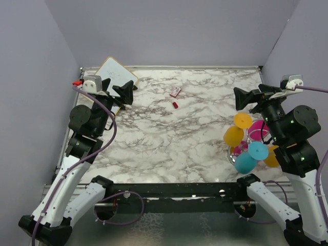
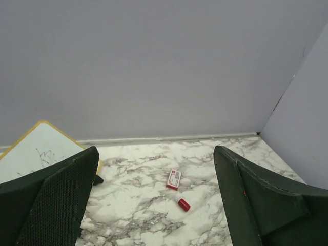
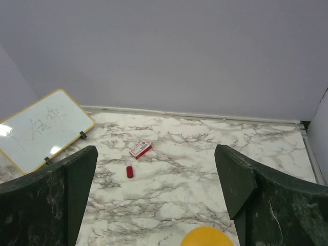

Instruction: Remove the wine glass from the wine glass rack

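Top external view puts the rack (image 1: 233, 151) at the surface's (image 1: 169, 148) near right, so the left gripper, spread wide like the right gripper, should reach over to the nearest yellow wine glass (image 1: 243, 120) and slide it outward along its wire.

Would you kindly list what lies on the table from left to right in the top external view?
Whiteboard → red-and-white box → wine glass rack. The small red cap lines up with the box, so its place is unclear.

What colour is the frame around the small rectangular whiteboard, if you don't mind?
Yellow; the whiteboard frame shows best in the right wrist view.
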Motion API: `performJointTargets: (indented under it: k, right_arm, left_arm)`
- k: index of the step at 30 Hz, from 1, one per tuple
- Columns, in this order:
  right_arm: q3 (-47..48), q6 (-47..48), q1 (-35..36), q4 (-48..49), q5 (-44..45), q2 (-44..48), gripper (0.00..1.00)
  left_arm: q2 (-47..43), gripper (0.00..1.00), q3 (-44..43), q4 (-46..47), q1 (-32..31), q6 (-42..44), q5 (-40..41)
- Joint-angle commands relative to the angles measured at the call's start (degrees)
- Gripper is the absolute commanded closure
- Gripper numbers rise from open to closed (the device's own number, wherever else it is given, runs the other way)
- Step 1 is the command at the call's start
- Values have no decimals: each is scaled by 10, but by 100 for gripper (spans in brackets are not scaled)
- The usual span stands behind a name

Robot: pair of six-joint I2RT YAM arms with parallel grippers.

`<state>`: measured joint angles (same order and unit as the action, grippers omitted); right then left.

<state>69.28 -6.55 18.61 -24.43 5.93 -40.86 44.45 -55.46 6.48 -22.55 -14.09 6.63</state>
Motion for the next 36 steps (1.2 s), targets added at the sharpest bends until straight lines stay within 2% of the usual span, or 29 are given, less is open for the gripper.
performJointTargets:
  k: [1, 13, 17, 21, 24, 30, 36]
  right_arm:
    - [15, -29, -6, -2, 4, -19, 1]
    - [23, -51, -13, -2, -25, -33, 1]
    - [15, -38, -13, 2, -28, -1, 1]
    - [-8, -12, -15, 29, -38, 46, 1]
    - [-15, -2, -15, 40, -42, 69, 1]
    - [-24, 10, -16, 45, -55, 89, 1]
    - [-35, 18, -16, 47, -58, 110, 1]
  left_arm:
    - [10, 3, 30, 65, 13, -20, -44]
    - [93, 1, 71, 132, 5, -85, -134]
    - [151, 1, 58, 147, -11, -127, -199]
    - [220, 1, 54, 158, -24, -217, -289]
    - [267, 1, 58, 165, -53, -280, -329]
    - [350, 1, 54, 188, -157, -386, -347]
    - [441, 6, 5, 270, -247, -537, -366]
